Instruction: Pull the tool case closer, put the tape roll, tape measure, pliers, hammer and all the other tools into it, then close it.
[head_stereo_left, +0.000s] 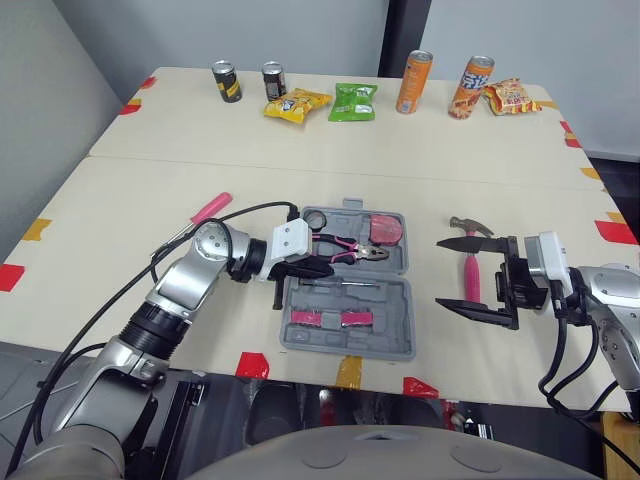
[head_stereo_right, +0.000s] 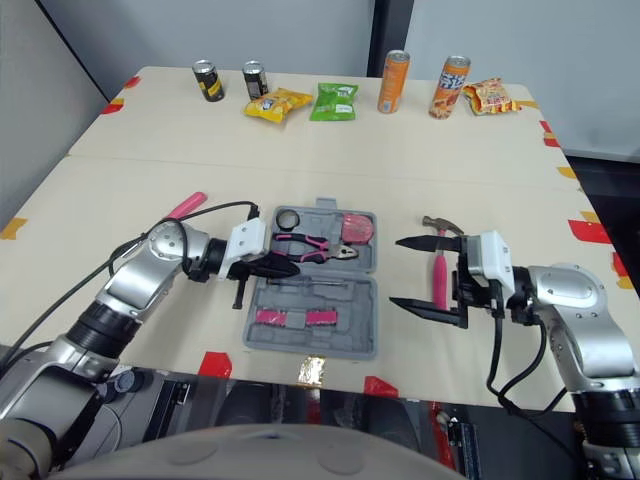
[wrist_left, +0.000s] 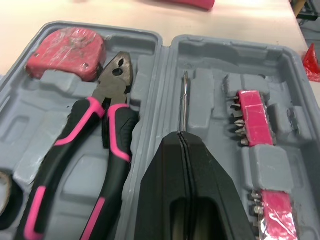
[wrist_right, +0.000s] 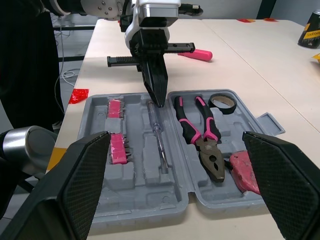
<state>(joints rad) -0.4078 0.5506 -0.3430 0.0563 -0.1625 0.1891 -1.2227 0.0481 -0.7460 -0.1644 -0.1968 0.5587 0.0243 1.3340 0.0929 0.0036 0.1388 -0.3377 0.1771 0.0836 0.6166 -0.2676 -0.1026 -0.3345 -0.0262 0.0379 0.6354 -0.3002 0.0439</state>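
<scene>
Pointing rightward along the tool case (wrist_left: 210, 60) hinge, screwdriver (wrist_left: 184, 100) lies at the closed left end effector (wrist_left: 180, 137).

In the tool case (head_stereo_left: 395, 340) lie pliers (head_stereo_left: 345, 248), tape roll (head_stereo_left: 316, 218) and tape measure (head_stereo_left: 383, 229); right of it, the hammer (head_stereo_left: 470, 270).

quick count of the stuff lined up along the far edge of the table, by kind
small dark cans: 2
tall orange cans: 2
snack bags: 3
total: 7
</scene>
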